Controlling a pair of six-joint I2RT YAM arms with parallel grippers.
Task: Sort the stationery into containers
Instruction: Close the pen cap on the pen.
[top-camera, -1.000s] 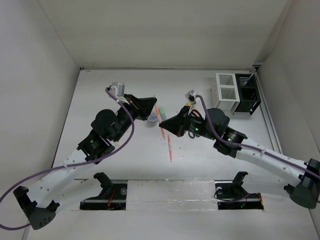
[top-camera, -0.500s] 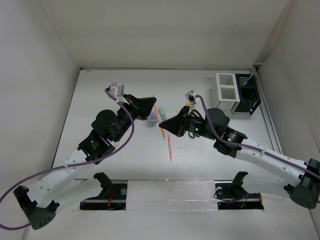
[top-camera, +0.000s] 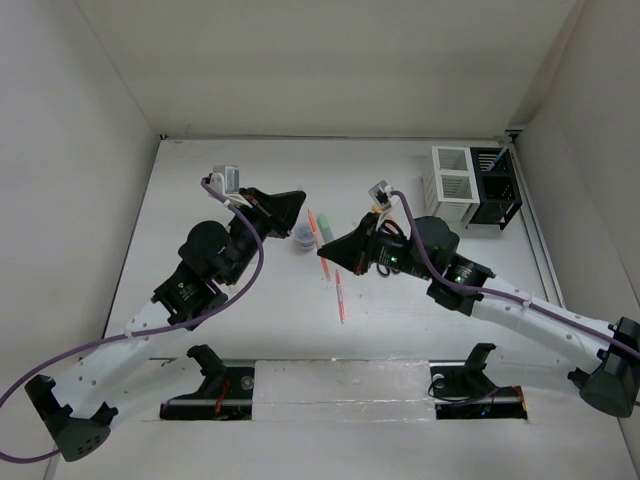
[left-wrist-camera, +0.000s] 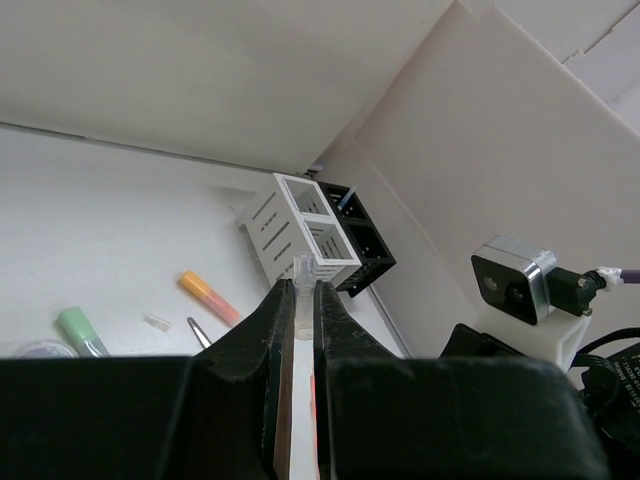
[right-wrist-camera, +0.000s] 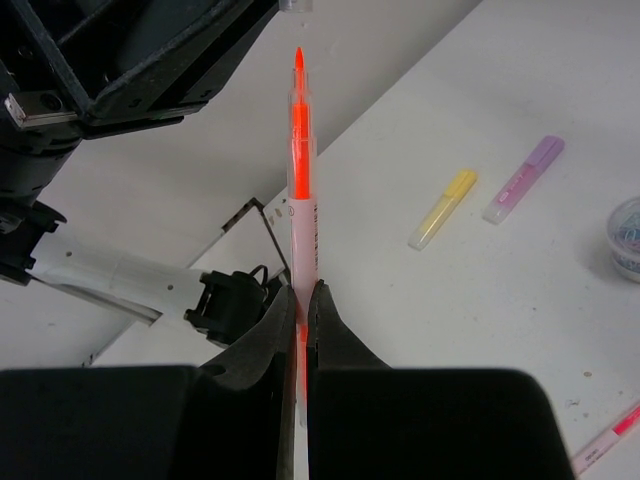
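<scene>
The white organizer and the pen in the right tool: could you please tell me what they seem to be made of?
White organizer: probably moulded plastic with a matte finish; its slatted walls are thin, even and uniformly white. Pen in the right tool: likely clear, glossy plastic, since the orange-red core shows through the upper barrel; the lower barrel looks opaque white.

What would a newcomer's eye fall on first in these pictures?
The bright orange-red pen, uncapped, pinched in the right gripper at mid-table, its tip aimed at the left gripper, which pinches a clear cap. Next, the white organizer and black organizer side by side in the far right corner.
</scene>
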